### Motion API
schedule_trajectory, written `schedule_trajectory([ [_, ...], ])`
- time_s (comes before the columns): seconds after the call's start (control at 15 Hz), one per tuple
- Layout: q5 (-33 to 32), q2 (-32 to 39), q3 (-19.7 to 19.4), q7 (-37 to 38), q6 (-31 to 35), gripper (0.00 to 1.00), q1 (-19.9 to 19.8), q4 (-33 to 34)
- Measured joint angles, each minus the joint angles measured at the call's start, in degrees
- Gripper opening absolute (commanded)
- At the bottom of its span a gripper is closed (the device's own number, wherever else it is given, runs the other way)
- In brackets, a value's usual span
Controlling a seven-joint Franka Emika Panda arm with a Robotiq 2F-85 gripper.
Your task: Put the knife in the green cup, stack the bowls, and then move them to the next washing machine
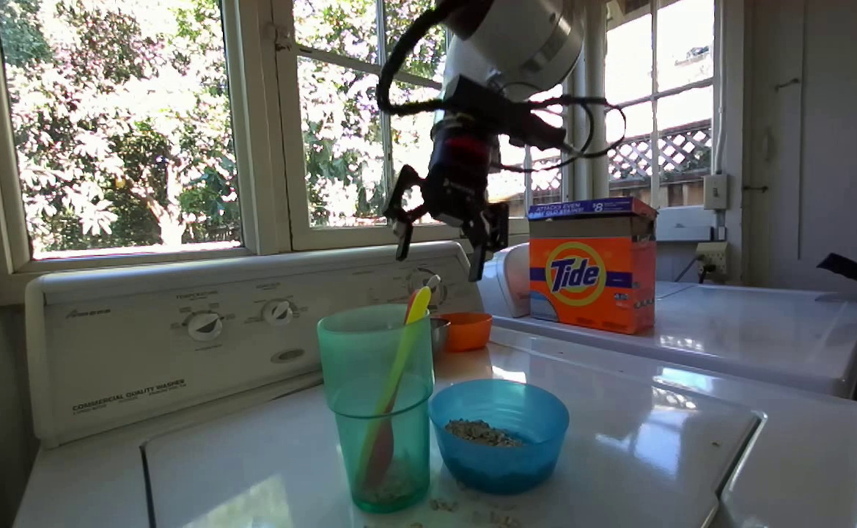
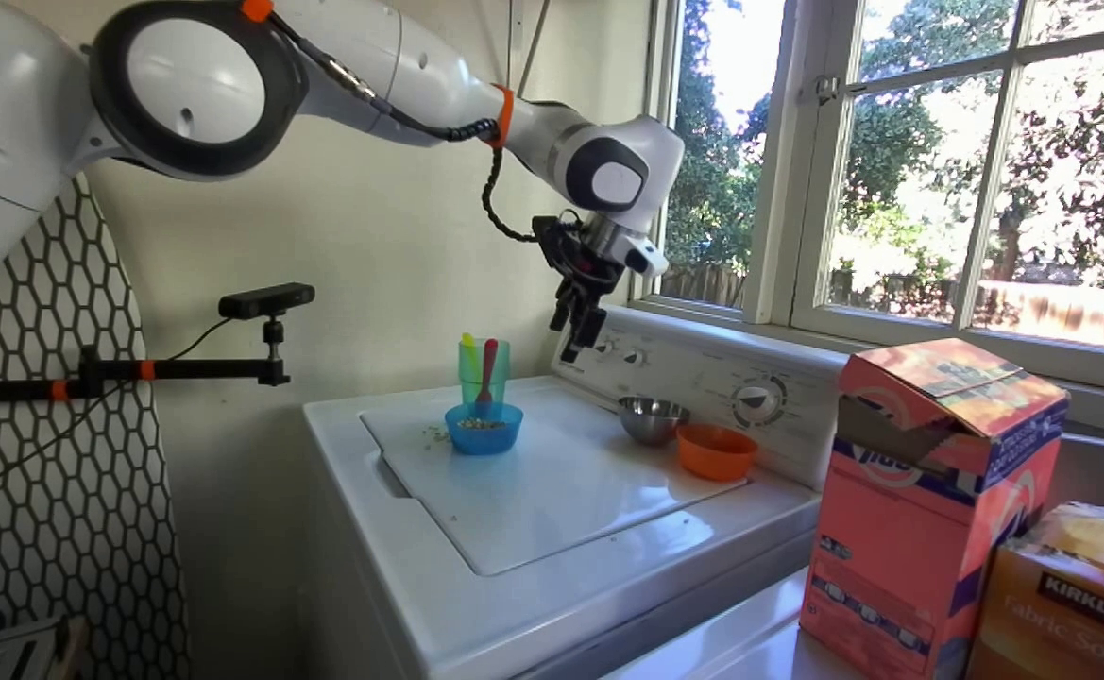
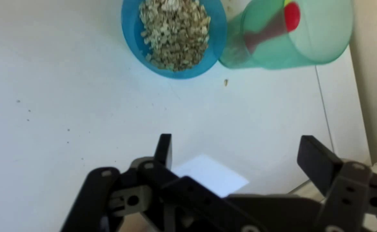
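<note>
Gripper (image 3: 238, 151): since it's spread and empty, a low swing could clip stuff tbh
Knife (image 1: 402, 352): leaning inside the green cup (image 1: 355, 396); a high bump could topple it
Orange bowl (image 2: 717, 455): beside the metal bowl (image 2: 650, 425); a sloppy grab could shove both

White-framed windows (image 1: 259, 132) admit bright daylight and face leafy trees (image 1: 135, 132) and a lattice-topped wooden fence (image 1: 681, 152); one plain cream wall (image 2: 372, 283); one upright pale panel (image 2: 60, 491), patterned with black hexagons; one switch box (image 1: 715, 193) mounted above one outlet (image 1: 713, 257), just beside the windows.
</note>
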Motion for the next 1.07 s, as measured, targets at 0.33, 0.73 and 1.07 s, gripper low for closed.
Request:
schedule_trajectory([
  [0.33,-0.3,6.8,-1.0,3.9,11.0,1.00,-1.2,3.2],
  [0.73,-2.3,9.7,-3.9,13.7,18.3,1.00,-1.6,5.6],
  [1.07,-5.9,9.8,-6.2,22.8,23.7,1.00,-1.1,6.0],
])
